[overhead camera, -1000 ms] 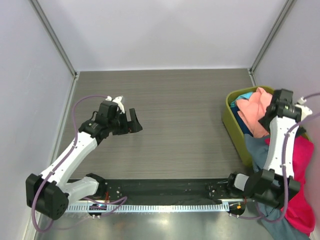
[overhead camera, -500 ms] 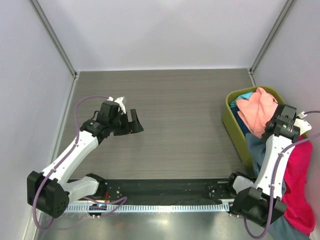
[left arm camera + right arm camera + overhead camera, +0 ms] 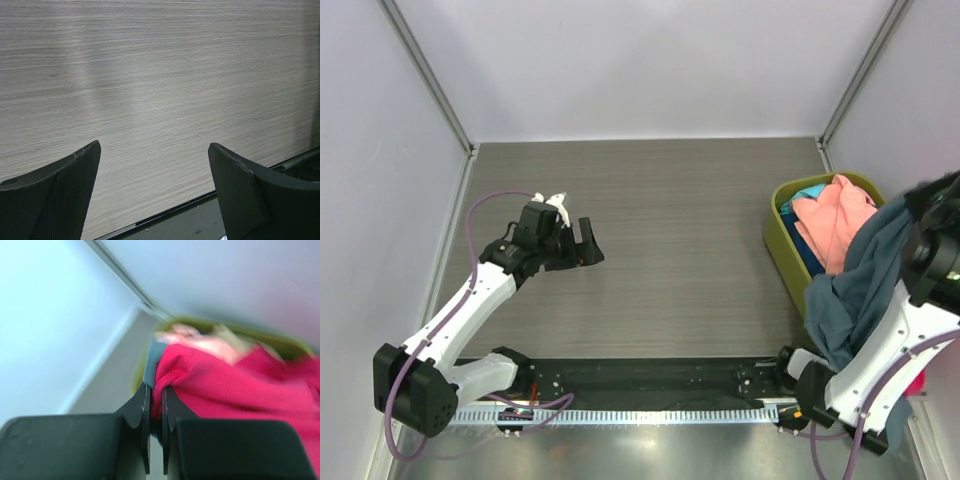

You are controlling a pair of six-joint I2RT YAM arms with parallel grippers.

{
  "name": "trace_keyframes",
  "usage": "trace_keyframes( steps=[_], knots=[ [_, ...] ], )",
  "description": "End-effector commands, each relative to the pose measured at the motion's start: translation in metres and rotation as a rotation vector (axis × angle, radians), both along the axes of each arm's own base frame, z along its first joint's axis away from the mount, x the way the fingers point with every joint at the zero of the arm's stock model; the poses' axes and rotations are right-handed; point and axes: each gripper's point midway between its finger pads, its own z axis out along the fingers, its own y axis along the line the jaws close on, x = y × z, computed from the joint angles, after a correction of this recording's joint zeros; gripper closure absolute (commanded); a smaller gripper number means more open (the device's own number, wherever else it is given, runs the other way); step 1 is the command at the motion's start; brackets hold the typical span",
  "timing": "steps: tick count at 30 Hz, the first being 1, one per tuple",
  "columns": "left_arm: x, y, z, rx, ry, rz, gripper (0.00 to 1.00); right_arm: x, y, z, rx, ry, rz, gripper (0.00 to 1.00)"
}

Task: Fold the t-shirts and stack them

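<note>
Left wrist view. The left gripper [image 3: 154, 145] stands with its jaws wide apart and nothing between them. Its two dark fingers [image 3: 55, 200] rise from the lower corners, and the left one shows a fine mesh texture. Behind them lies the table [image 3: 160, 75], pale grey with a wood grain. A dark strip [image 3: 200, 225] crosses the bottom edge, with a pale rail [image 3: 300, 159] at lower right.

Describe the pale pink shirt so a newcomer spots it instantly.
Find the olive-green bin at the right edge of the table. The pale pink t-shirt lies heaped on top inside it, salmon-coloured, unlike the slate grey-blue t-shirt hanging beside it.
</note>
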Motion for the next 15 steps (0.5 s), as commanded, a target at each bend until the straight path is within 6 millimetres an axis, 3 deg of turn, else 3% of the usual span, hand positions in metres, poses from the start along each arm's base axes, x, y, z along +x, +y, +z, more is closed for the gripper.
trace_keyframes(
  steps=[1, 2, 3, 4, 6, 7, 8, 10, 12, 13, 15],
  knots=[
    [0.005, 0.002, 0.009, 0.017, -0.04, 0.0, 0.11, 0.039, 0.013, 0.092, -0.078, -0.241, 0.162, 0.99],
    [0.005, 0.003, 0.009, 0.019, -0.042, 0.003, 0.11, 0.046, 0.012, 0.105, -0.09, -0.266, 0.176, 0.99],
    [0.004, 0.003, 0.011, 0.017, -0.05, 0.003, 0.11, 0.054, 0.016, 0.135, -0.121, -0.347, 0.217, 0.99],
    [0.004, 0.003, 0.012, 0.016, -0.054, 0.004, 0.11, 0.063, 0.022, 0.147, -0.126, -0.387, 0.271, 0.99],
    [0.004, 0.006, 0.014, 0.02, -0.063, 0.011, 0.11, 0.067, 0.04, 0.195, -0.195, -0.563, 0.372, 0.99],
    [0.005, 0.006, 0.014, 0.024, -0.067, 0.013, 0.11, 0.077, 0.045, 0.197, -0.187, -0.59, 0.425, 0.99],
    [0.005, 0.008, 0.014, 0.03, -0.069, 0.02, 0.11, 0.076, 0.05, 0.228, -0.259, -0.704, 0.452, 0.99],
    [0.005, 0.009, 0.015, 0.035, -0.073, 0.025, 0.11, 0.08, 0.051, 0.242, -0.253, -0.787, 0.469, 0.99],
    [0.006, 0.012, 0.014, 0.046, -0.074, 0.035, 0.11, 0.074, 0.062, 0.276, -0.322, -0.896, 0.522, 0.99],
    [0.006, 0.013, 0.016, 0.048, -0.078, 0.039, 0.11, 0.097, 0.052, 0.275, -0.288, -0.903, 0.538, 0.99],
    [0.006, 0.014, 0.015, 0.056, -0.08, 0.044, 0.11, 0.099, 0.06, 0.294, -0.333, -0.972, 0.599, 0.99]
  ],
)
